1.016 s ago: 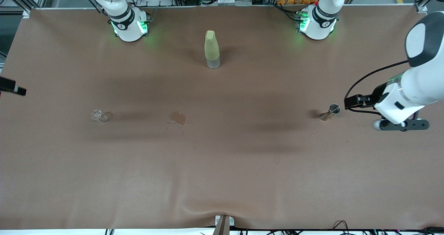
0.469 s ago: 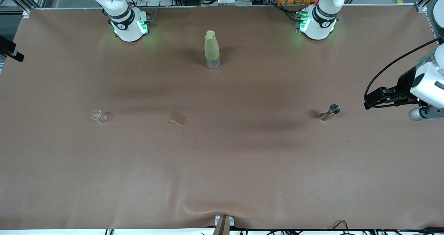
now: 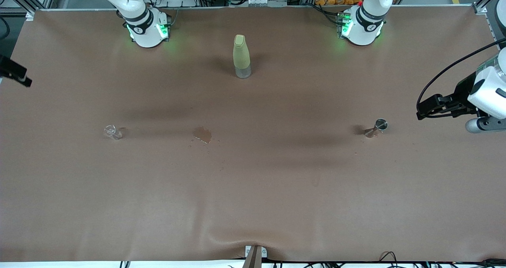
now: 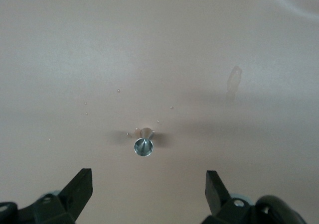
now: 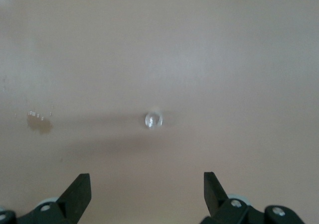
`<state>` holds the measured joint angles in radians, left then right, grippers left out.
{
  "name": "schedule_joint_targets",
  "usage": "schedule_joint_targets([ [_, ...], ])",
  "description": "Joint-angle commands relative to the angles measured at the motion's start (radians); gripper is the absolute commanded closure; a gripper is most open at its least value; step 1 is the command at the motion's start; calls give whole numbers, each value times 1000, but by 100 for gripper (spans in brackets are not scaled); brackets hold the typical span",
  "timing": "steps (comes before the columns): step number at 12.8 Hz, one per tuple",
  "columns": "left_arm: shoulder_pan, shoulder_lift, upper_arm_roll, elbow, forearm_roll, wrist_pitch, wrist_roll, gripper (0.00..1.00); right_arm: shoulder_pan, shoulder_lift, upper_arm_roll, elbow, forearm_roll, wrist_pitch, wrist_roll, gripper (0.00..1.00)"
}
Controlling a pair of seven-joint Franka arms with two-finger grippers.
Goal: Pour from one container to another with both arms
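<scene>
Brown cloth covers the tabletop (image 3: 253, 189); small steel jigger (image 3: 377, 127) stands toward the left arm's end, small clear glass (image 3: 111, 131) toward the right's. Left pincer (image 4: 148, 194) and right pincer (image 5: 147, 191) hover wide open, holding nothing; either approaching or done

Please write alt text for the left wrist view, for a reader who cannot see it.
A small metal jigger stands on the brown table, centred ahead of the left gripper, whose jaws are wide open and hold nothing. A few droplets dot the table around it.
</scene>
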<state>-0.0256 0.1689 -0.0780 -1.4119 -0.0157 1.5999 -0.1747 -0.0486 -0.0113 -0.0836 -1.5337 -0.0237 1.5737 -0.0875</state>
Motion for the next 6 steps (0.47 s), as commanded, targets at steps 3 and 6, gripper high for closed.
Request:
schedule_joint_targets([
  [3, -2, -43, 6, -27, 23, -18, 17, 0, 41, 1, -12, -48, 48, 37, 14, 0],
  [6, 0, -45, 6, -29, 22, -20, 17, 0, 58, -6, -13, -63, 48, 46, 14, 0],
])
